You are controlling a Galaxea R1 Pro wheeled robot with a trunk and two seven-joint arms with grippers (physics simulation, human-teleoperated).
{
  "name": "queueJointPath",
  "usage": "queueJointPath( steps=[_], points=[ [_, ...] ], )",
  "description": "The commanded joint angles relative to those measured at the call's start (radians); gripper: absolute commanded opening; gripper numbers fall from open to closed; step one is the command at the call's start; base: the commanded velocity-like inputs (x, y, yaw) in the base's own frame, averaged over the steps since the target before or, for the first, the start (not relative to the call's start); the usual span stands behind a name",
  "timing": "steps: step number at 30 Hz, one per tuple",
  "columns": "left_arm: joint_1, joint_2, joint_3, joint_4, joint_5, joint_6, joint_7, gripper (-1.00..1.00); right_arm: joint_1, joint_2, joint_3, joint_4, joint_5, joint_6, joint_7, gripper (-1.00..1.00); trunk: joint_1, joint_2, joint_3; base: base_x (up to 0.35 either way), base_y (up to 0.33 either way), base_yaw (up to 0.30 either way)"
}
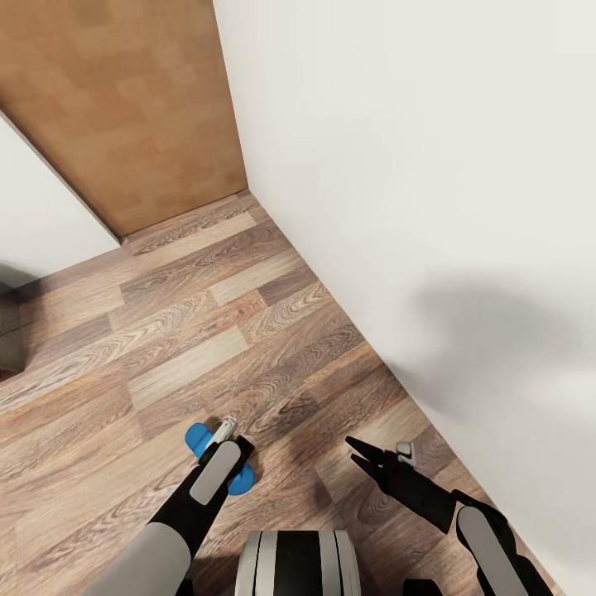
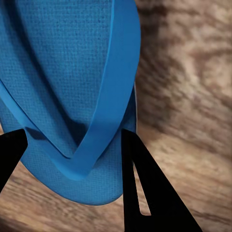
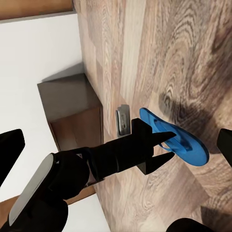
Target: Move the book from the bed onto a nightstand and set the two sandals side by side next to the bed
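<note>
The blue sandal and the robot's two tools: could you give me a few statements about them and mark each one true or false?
1. The left tool is holding a blue sandal. True: in the left wrist view its fingers stand on either side of the sandal's strap.
2. The sandal is red. False: it is bright blue.
3. The right tool carries the book. False: its fingers are spread apart with nothing between them.
4. The floor is wood plank. True.
5. The right wrist view shows a dark brown cabinet against the white wall. True.
</note>
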Motion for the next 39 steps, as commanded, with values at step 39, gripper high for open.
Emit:
queueJointPath(
  steps=[39],
  points=[
    [0.000,0.000,-0.001,-0.002,0.001,0.005,0.006,-1.00,0.000,0.000,0.040,-0.001,-0.003,0.006,-0.001,1.00,0.000,0.000,-0.001,0.000,0.000,0.080]
  ],
)
